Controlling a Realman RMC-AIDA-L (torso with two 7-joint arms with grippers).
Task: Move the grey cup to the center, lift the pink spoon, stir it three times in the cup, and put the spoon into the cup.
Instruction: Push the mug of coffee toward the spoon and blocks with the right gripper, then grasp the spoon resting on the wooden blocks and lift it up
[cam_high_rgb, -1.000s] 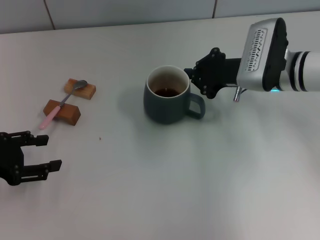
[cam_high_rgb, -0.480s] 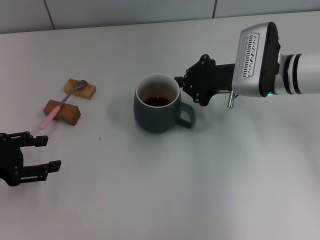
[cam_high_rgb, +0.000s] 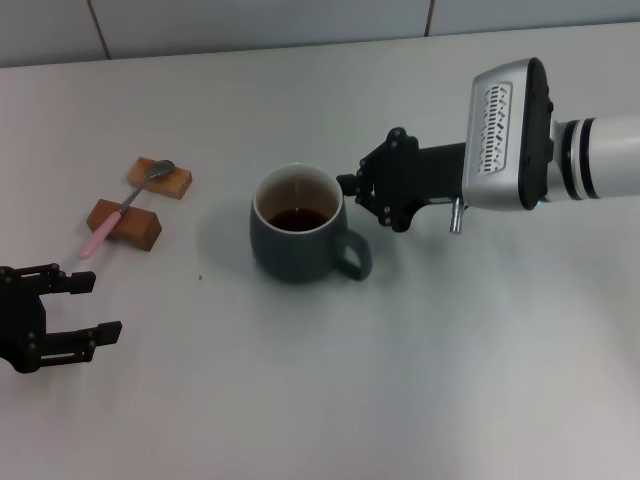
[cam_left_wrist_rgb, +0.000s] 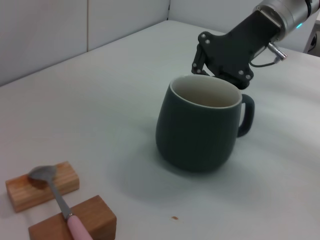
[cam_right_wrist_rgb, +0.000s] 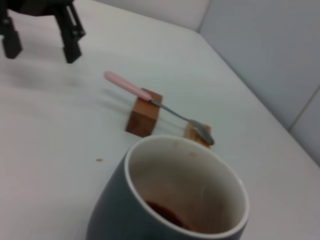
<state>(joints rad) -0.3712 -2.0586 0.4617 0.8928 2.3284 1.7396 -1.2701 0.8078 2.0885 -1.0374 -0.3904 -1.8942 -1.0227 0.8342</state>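
Dark blue-grey, the grey cup (cam_high_rgb: 297, 238) stands right in front of the right gripper (cam_high_rgb: 362, 189), whose fingertips sit against its rim on the handle side, though no view settles whether they pinch it. The head and right wrist views look down onto the brown liquid; the left wrist view hides it behind the wall. Beyond the cup, the pink spoon (cam_high_rgb: 122, 208) bridges two wooden blocks (cam_high_rgb: 125, 224), near the parked left gripper (cam_high_rgb: 88, 305), its fingers spread.

Dark blue-grey cup (cam_high_rgb: 297, 240) w/ cream inside, pink-handled spoon (cam_high_rgb: 122, 209), brown wood blocks (cam_high_rgb: 125, 224), white table (cam_high_rgb: 400, 380)
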